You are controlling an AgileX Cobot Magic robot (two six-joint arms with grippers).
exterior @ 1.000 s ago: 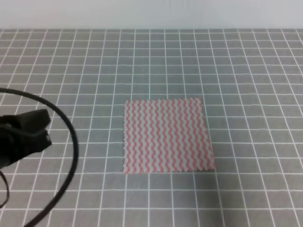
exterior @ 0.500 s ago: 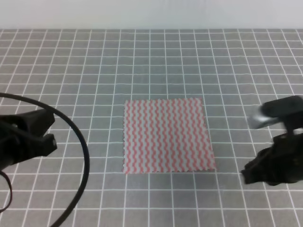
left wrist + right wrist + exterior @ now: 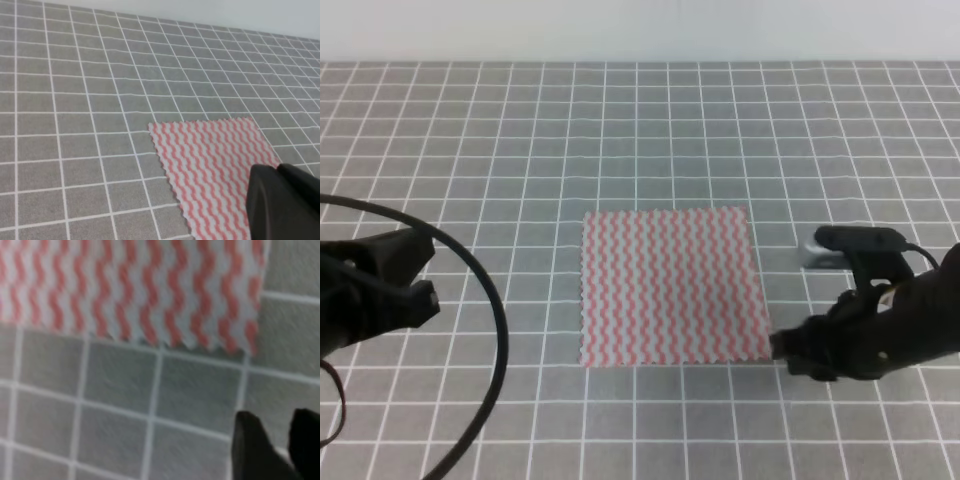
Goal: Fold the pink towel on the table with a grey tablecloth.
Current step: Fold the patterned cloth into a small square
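Observation:
The pink towel lies flat and unfolded on the table with a grey tablecloth, a square of pink and white zigzag stripes. My right gripper hovers just off the towel's near right corner. In the right wrist view its two dark fingertips sit close together with nothing between them, below the towel's pinked edge. My left gripper stays well left of the towel and apart from it. The left wrist view shows the towel and the gripper's fingers pressed together.
A black cable loops from the left arm over the cloth at the near left. The white-lined grey grid runs back to a pale wall at the far edge.
The right arm came in from the right and moved left and nearer, up to the towel's near right corner. The left gripper edged slightly right, then held still. The towel has not moved.

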